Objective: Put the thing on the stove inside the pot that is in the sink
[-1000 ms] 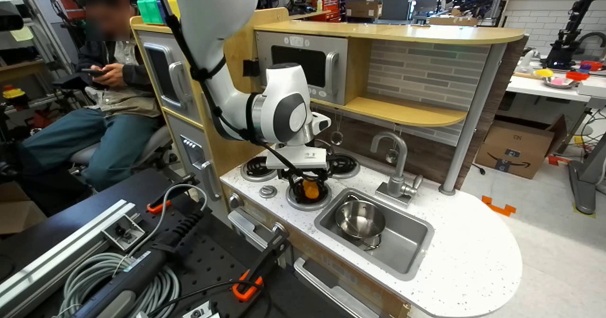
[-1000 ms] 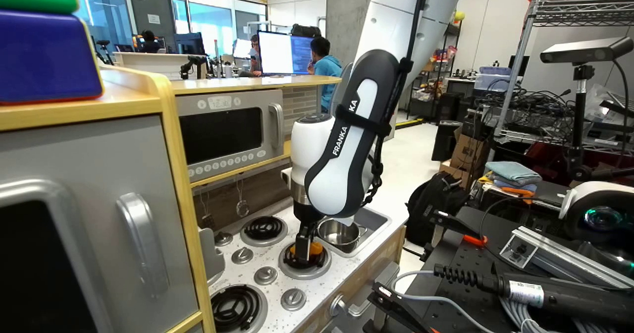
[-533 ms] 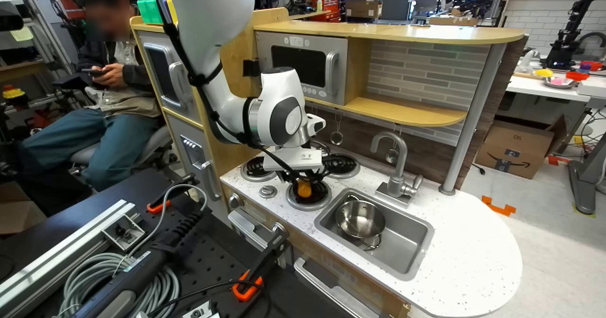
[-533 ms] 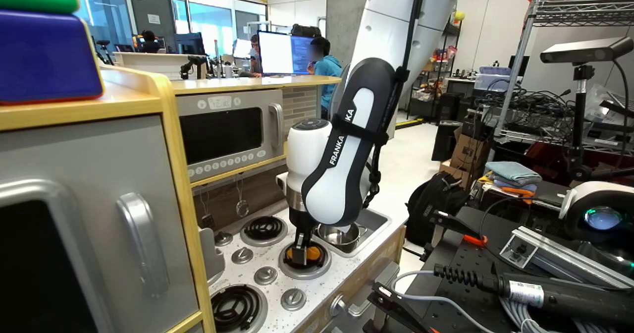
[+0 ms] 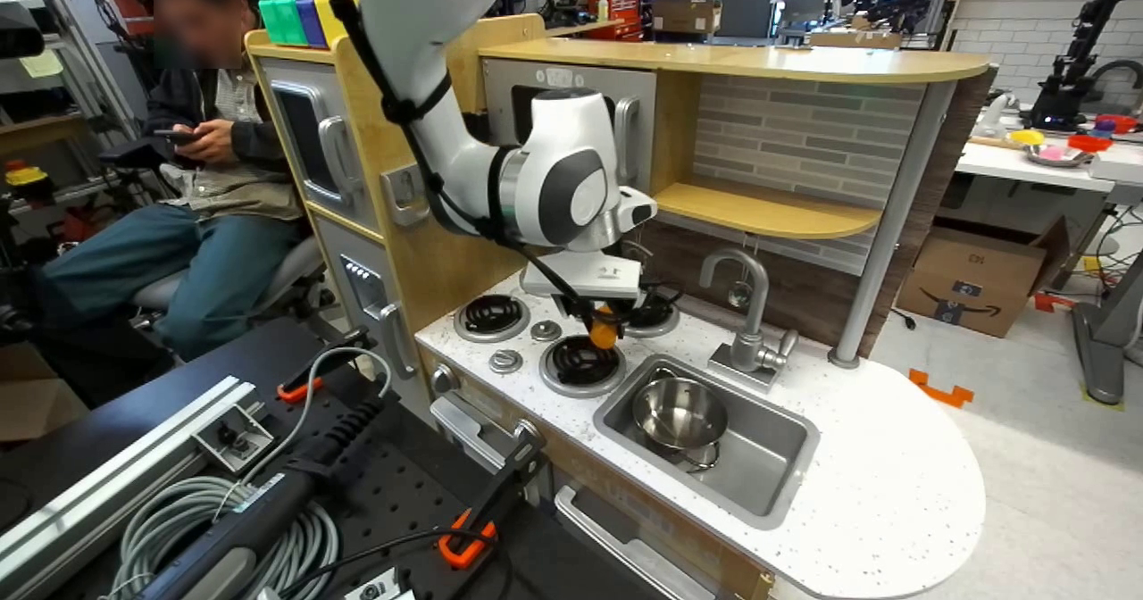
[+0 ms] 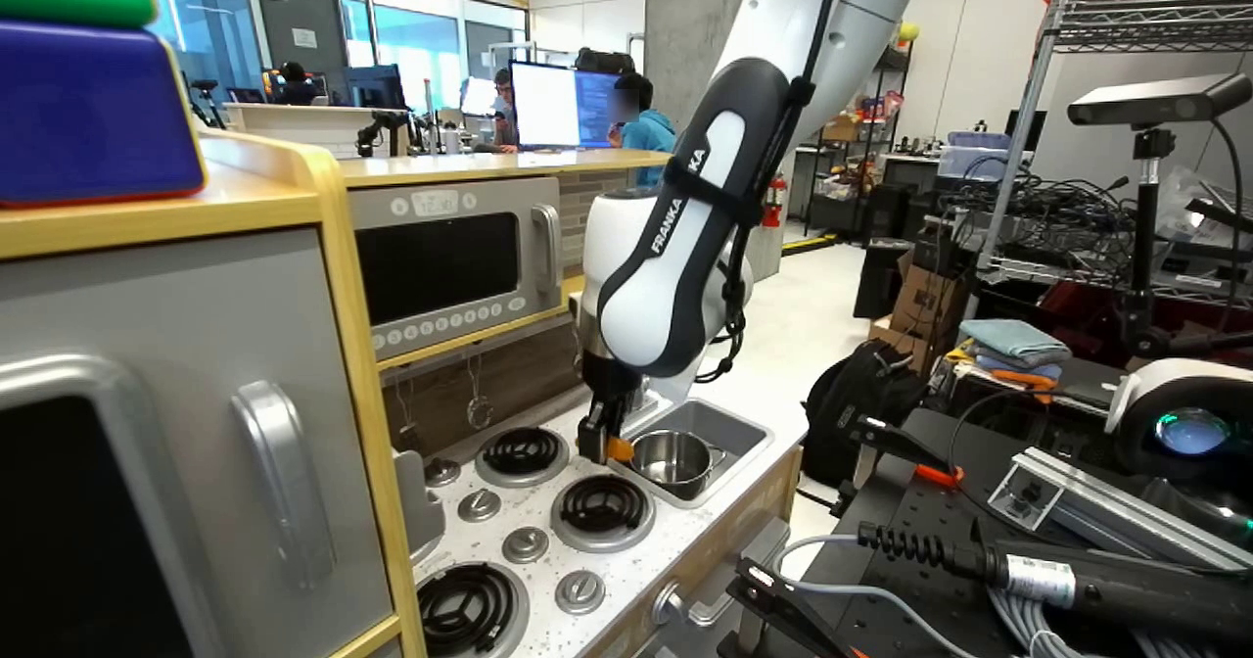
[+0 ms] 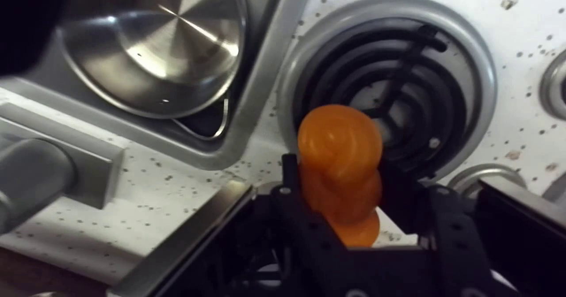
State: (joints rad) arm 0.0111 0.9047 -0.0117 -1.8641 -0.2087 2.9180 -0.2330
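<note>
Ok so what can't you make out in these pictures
Pot: wrist view, cut off by the top edge.
Orange piece: wrist view, gripped sides hidden by the pincer.
Lowest burner: in an exterior view, left side behind the cabinet.
Microwave display: in an exterior view, too blurred to read.

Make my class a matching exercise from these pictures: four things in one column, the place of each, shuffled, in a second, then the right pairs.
Things
1. orange piece
2. silver pot
3. tap
4. toy microwave

Places
A. under the wooden top
B. held in the gripper
C. standing on the white counter
D. inside the sink

Pairs: 1-B, 2-D, 3-C, 4-A
</note>
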